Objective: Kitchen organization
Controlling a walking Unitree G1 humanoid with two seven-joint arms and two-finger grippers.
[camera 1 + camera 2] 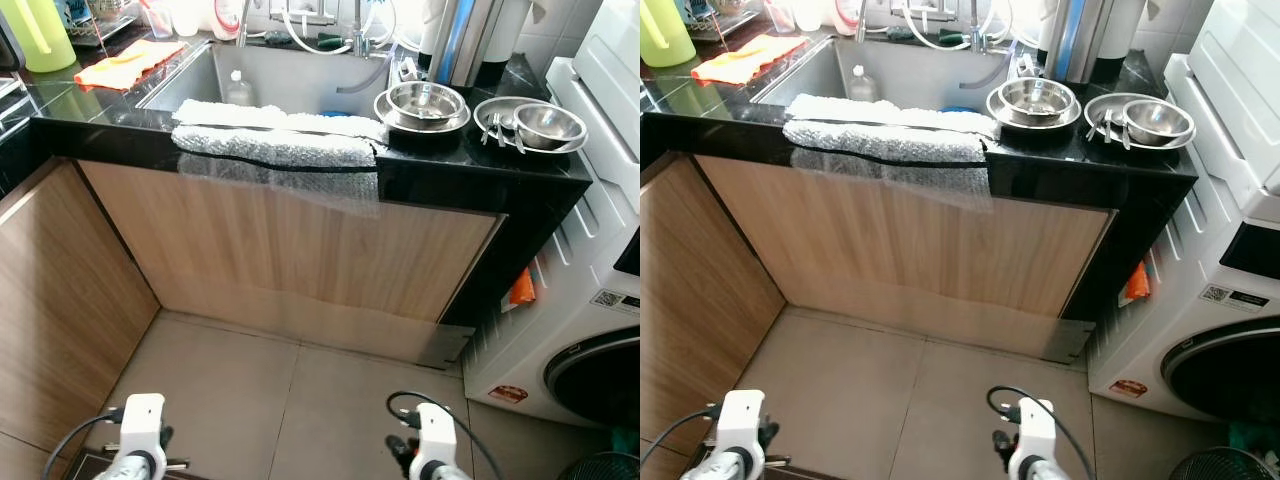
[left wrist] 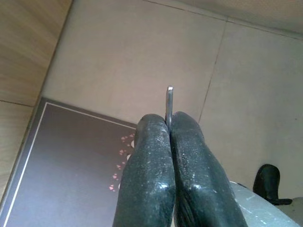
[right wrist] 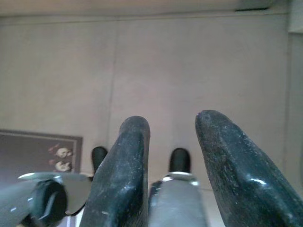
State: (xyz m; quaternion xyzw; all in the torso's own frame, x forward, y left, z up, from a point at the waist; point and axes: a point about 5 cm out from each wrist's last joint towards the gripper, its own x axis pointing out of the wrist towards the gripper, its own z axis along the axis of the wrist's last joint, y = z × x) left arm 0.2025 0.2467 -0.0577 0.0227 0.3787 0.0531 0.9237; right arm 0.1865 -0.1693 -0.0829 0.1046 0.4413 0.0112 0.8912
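A black stone counter (image 1: 450,170) spans the view from 10 to 2 o'clock, above wood-grain cabinet fronts (image 1: 290,250) and a beige tiled floor (image 1: 260,390). A steel sink (image 1: 300,85) is set into the counter at 12 o'clock; a white towel (image 1: 280,135) is draped over its front edge. At 1 o'clock, two steel plates each carry a steel bowl: the left bowl (image 1: 425,100) and the right bowl (image 1: 548,122), the latter with cutlery (image 1: 498,130) beside it. An orange cloth (image 1: 128,62) lies at 11 o'clock. A white washing machine (image 1: 580,330) stands at 3 o'clock.

Left gripper (image 2: 169,124): fingers pressed together, pinching a thin metal piece (image 2: 169,101), over a dark floor mat (image 2: 71,165). Right gripper (image 3: 173,125): fingers spread, above the floor.
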